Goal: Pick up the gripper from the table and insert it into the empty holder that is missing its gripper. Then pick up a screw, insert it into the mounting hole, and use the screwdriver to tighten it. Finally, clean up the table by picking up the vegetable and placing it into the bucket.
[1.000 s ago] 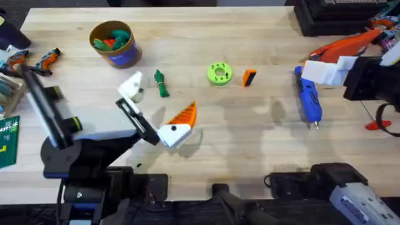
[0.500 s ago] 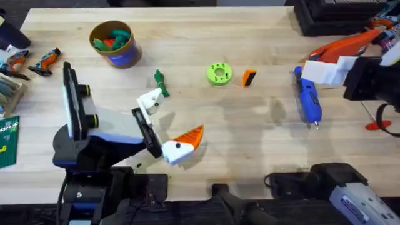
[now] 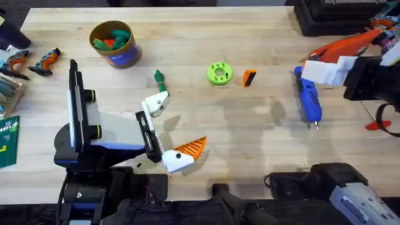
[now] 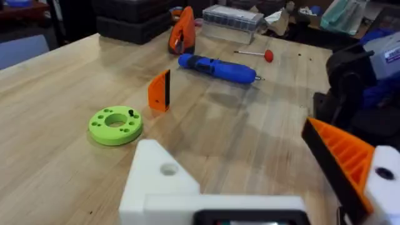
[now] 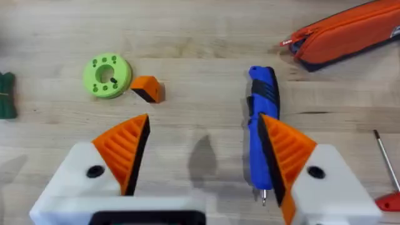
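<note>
The loose orange gripper [image 3: 249, 77] stands on the table beside a lime-green disc [image 3: 219, 74]; the left wrist view has this gripper [image 4: 160, 90] ahead. My left gripper [image 3: 172, 128] is open, one finger being the bare white holder [image 3: 156, 102] [image 4: 159, 181] and the other carrying an orange pad [image 3: 189, 149]. The dark green vegetable [image 3: 160, 81] lies just beyond the holder. At far left back stands the bucket [image 3: 114, 42]. The blue screwdriver [image 3: 309, 100] [image 5: 262, 106] lies below my right gripper [image 3: 330, 70] [image 5: 203, 156], which is open and empty.
A small black screw [image 5: 113, 80] sits in the lime-green disc [image 5: 107, 75]. An orange pouch [image 3: 347, 44] and a red-handled tool [image 3: 381, 119] lie at the right edge. Small tools [image 3: 31, 61] and boxes crowd the left edge. Bare wood spans the middle.
My left arm turned and sank slightly and its gripper swung right and toward the table's front edge, staying open. The right arm and the objects on the table have not moved.
</note>
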You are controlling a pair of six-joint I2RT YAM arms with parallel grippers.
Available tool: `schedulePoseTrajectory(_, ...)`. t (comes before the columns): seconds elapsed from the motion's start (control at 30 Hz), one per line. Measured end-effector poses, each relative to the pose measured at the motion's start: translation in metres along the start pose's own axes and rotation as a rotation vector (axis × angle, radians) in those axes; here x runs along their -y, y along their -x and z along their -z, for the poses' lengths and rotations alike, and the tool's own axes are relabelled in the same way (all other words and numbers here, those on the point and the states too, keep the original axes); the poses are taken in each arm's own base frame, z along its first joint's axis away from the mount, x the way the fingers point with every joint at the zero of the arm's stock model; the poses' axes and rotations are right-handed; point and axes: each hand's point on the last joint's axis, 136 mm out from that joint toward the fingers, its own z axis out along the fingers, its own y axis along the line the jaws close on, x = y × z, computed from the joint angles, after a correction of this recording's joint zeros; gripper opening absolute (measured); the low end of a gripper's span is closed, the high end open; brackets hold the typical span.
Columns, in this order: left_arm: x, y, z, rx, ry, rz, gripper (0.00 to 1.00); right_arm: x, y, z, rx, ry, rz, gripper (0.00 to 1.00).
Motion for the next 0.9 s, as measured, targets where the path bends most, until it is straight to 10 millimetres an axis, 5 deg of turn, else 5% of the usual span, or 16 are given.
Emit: schedulePoseTrajectory(0.9,0.0007,-0.0002,0.0000,0.000,-0.004,-0.039,0.985,0.0000,0.0000,0.0000,0.000,0.000,0.000,0.990)
